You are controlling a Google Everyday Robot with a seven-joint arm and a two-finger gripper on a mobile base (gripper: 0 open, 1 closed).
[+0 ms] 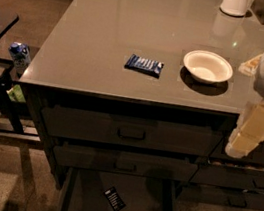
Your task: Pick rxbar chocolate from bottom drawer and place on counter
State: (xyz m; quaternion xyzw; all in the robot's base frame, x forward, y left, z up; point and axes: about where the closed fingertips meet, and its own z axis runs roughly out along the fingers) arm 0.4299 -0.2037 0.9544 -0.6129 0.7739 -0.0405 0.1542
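- The glossy grey counter surface (114,33) fills the upper part of the view, above dark drawer cabinets.
- The bottom drawer (149,197) stands pulled open below the two handled drawers.
- The gripper (239,146) hangs at the right, just off the counter's front edge, higher than the counter top. It is spread open.
- A white bowl (208,66) sits on the counter.
- A blue-wrapped bar (144,64) lies left of the bowl.
- The rxbar chocolate (115,199) lies flat in the bottom drawer, well apart from the gripper.
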